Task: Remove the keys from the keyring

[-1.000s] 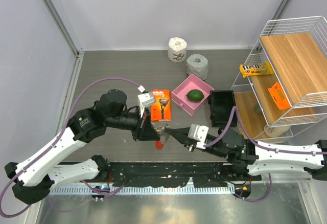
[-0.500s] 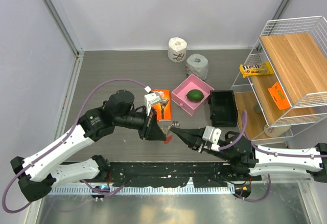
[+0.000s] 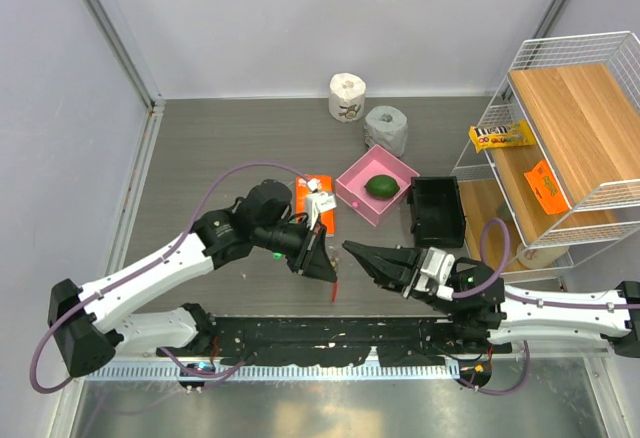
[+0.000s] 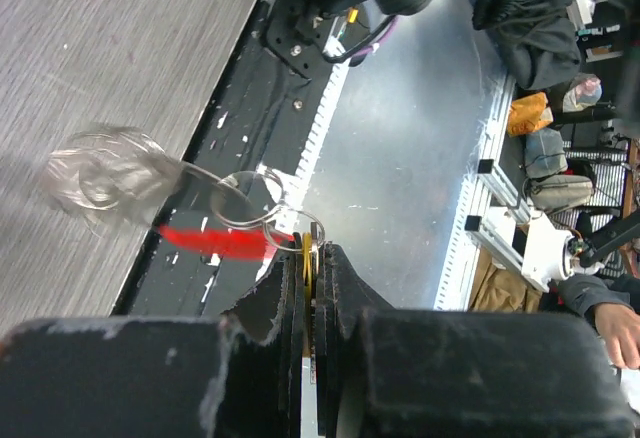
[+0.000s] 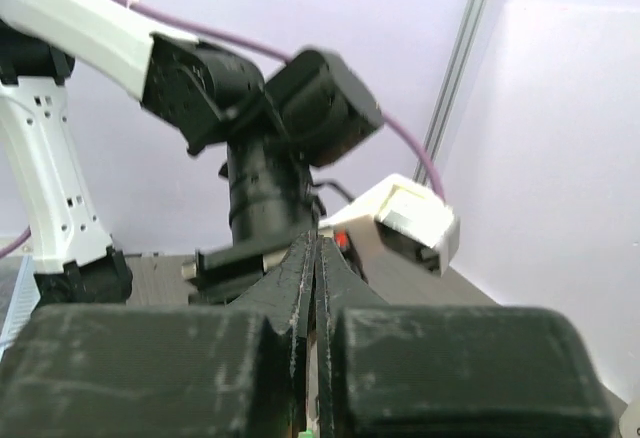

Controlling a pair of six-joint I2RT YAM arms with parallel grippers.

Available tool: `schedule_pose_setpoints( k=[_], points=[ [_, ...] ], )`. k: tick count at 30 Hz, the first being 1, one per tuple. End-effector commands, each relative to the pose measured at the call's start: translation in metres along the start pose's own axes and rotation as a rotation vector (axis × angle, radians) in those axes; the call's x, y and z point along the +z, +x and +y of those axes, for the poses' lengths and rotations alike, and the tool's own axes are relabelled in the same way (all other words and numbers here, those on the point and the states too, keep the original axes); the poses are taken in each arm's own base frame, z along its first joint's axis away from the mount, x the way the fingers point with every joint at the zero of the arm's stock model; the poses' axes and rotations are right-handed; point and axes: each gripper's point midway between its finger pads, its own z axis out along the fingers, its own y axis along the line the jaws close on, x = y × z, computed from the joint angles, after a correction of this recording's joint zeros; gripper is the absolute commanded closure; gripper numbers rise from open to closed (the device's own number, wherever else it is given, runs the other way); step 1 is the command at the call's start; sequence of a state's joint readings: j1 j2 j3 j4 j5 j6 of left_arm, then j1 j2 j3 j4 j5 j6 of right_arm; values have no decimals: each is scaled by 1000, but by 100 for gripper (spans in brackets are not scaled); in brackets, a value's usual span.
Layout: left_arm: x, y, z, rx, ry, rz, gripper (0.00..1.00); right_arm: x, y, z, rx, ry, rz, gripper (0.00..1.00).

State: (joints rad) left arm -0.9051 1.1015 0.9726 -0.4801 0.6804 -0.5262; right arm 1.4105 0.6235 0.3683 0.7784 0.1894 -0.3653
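My left gripper [image 3: 323, 263] is shut on a yellow key tag [image 4: 308, 251], held above the table's near edge. From the tag hang thin metal rings [image 4: 245, 203], the red keyring [image 4: 215, 241] and a blurred silvery bunch of chain and keys [image 4: 105, 173]. In the top view the red keyring [image 3: 335, 286] dangles just below the left fingertips. My right gripper [image 3: 350, 248] is shut, its tips a short way right of the bunch and pointing at the left wrist. In its own view the right gripper [image 5: 318, 243] shows nothing at its tips.
An orange razor box [image 3: 322, 201] lies behind the left gripper. A pink tray [image 3: 353, 190] with a green fruit, a black box [image 3: 436, 208], two paper rolls [image 3: 347, 96] and a wire rack [image 3: 560, 148] stand behind and to the right. A black rail [image 3: 330, 333] runs along the near edge.
My left gripper has carried the bunch to the right and toward the near edge. My right gripper has drawn back to the right and come apart from the bunch.
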Motion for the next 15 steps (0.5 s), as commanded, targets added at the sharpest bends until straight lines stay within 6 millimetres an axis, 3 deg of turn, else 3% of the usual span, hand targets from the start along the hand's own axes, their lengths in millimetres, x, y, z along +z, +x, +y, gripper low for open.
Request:
schedule_pose_setpoints(
  k=[1, 8, 12, 15],
  points=[
    [0, -11, -9, 41, 36, -39, 100, -1, -27, -13, 7, 54, -104, 95],
    [-24, -21, -25, 168, 12, -81, 100, -11, -5, -22, 32, 104, 17, 94],
    [-32, -19, -36, 209, 40, -72, 100, -14, 10, -17, 51, 79, 131, 82],
    [-39, -20, -44, 253, 56, -77, 100, -16, 15, -8, 76, 37, 166, 67]
  ],
)
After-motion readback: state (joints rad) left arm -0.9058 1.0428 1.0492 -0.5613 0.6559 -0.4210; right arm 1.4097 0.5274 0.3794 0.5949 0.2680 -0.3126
